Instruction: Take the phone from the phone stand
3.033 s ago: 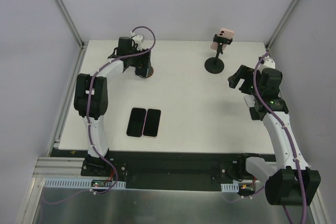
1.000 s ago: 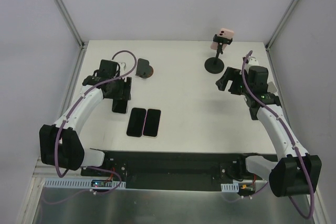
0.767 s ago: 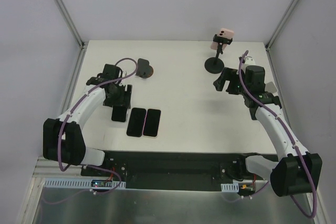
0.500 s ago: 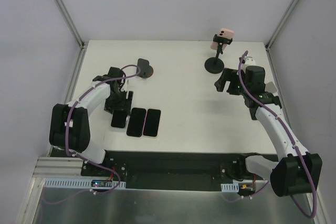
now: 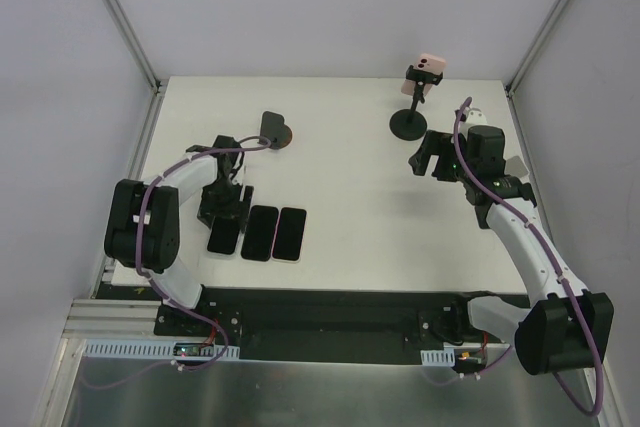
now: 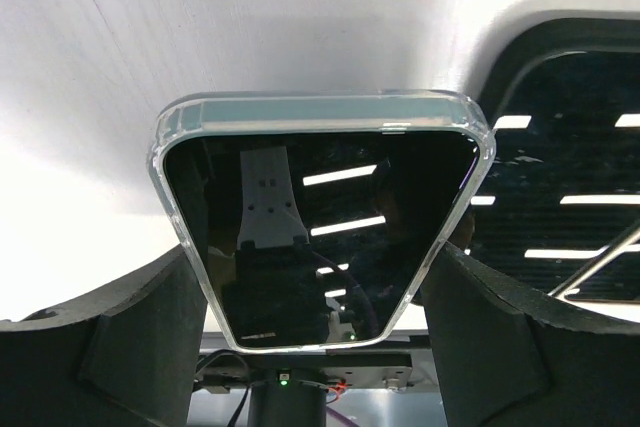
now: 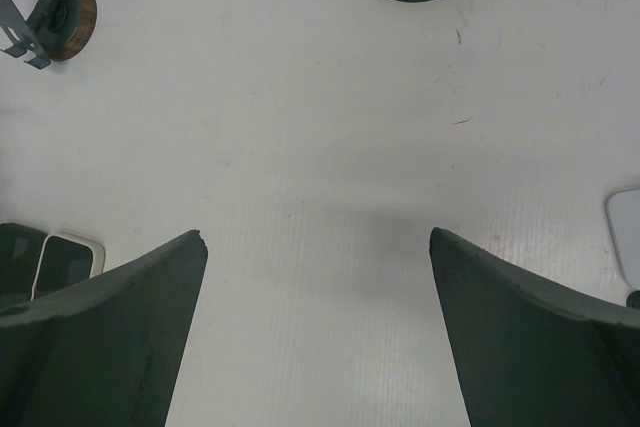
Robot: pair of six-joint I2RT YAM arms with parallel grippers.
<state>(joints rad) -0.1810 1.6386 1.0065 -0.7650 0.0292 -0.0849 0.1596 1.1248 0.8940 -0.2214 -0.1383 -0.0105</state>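
At the near-left part of the white desk (image 5: pixel 350 187), the black-screened phone in a clear case (image 6: pixel 320 227) is held screen up, low over the surface, with the left gripper (image 6: pixel 315 247) clamped on its two long edges. Just to its right a dark phone (image 5: pixel 262 232) and a pale-edged phone (image 5: pixel 289 234) lie side by side. Farther back stands a small round-based stand (image 5: pixel 272 130). Across the desk, a pink phone (image 5: pixel 430 65) sits clipped on a black pedestal stand (image 5: pixel 409 125). The right gripper (image 7: pixel 315 237) hovers near its base, jaws spread wide.

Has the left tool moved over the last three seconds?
Yes. The left tool came away from the empty stand toward the table's near edge, carrying a phone.
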